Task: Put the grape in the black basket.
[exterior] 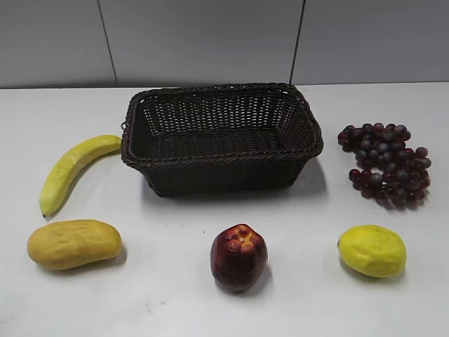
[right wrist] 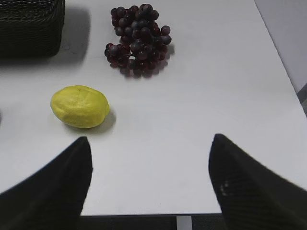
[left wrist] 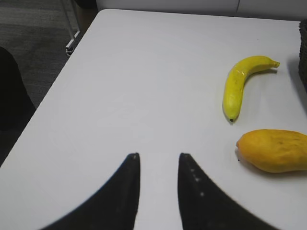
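Note:
The grape [exterior: 386,163], a bunch of small dark purple-red grapes, lies on the white table right of the black basket [exterior: 220,137]; it also shows in the right wrist view [right wrist: 139,40]. The woven basket stands at the table's middle back, and a corner of it shows in the right wrist view [right wrist: 31,24]. My right gripper [right wrist: 150,143] is wide open and empty above the table's front edge, well short of the grape. My left gripper [left wrist: 158,155] is open with a narrow gap, empty, over bare table at the left. Neither gripper shows in the exterior view.
A banana [exterior: 70,170] and a mango [exterior: 74,243] lie left of the basket; both show in the left wrist view, banana [left wrist: 242,84] and mango [left wrist: 273,150]. A dark red fruit [exterior: 238,257] sits front centre. A yellow lemon-like fruit [exterior: 372,250] lies front right, also in the right wrist view [right wrist: 79,106].

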